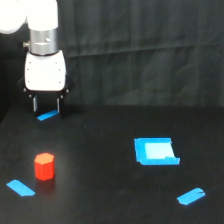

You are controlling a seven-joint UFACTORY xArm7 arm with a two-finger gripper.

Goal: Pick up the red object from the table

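The red object (44, 166) is a small red-orange block with a hexagonal top, standing upright on the black table (100, 170) toward the exterior view's left. My gripper (46, 105) hangs from the white arm well above and behind the block, pointing straight down. Its two thin fingers stand apart with nothing between them, so it is open. A clear gap separates the fingertips from the block.
A blue tape strip (48, 116) lies just under the fingertips. Another strip (21, 188) lies left of the block at the front. A blue square patch (156, 151) and a further strip (191, 196) sit to the right. A black cloth backdrop (140, 50) hangs behind.
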